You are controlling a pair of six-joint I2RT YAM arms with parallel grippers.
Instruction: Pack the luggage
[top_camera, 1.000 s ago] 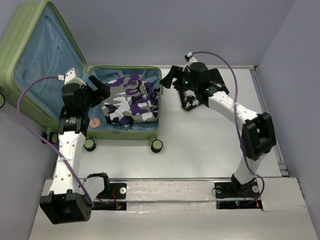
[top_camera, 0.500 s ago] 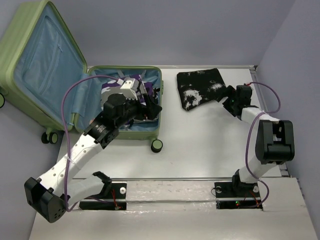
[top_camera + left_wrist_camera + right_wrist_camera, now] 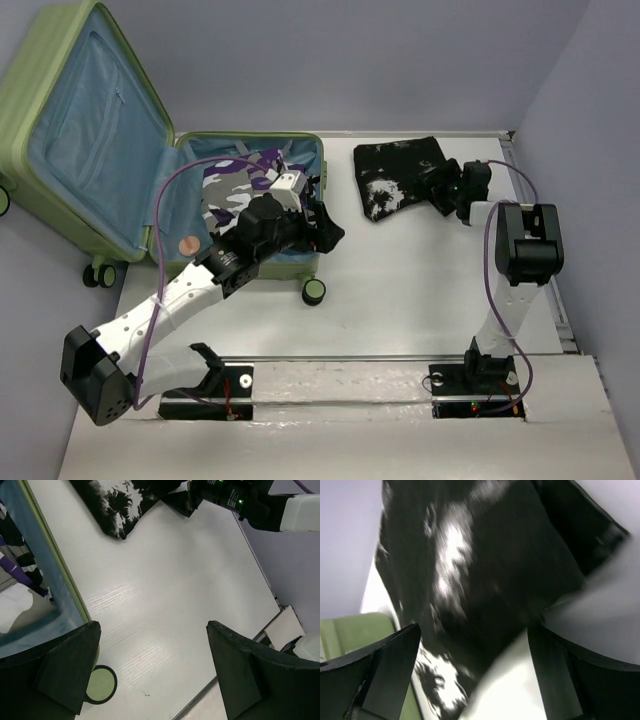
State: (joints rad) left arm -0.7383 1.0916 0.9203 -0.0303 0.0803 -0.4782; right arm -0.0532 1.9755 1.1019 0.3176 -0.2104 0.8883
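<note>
The light-green luggage [image 3: 60, 70] lies open at the left, lid up, showing its blue lining. A purple, white and grey camouflage garment [image 3: 235, 185] lies in its base. A black and white garment [image 3: 395, 175] lies flat on the table to the right of it; it also shows in the left wrist view [image 3: 112, 502] and, blurred, in the right wrist view [image 3: 485, 565]. My left gripper [image 3: 328, 232] is open and empty over the table just past the luggage's right rim [image 3: 55, 560]. My right gripper [image 3: 438, 188] is open at the black garment's right edge, holding nothing.
A small brown disc [image 3: 186, 243] lies on the lining in the luggage base. A luggage wheel [image 3: 102, 684] sits under my left gripper. A raised rail [image 3: 535, 230] borders the table's right side. The grey wall stands behind.
My left arm has swung right, from above the camouflage garment to past the luggage's right rim. My right gripper has moved right, up to the black garment's right edge.
</note>
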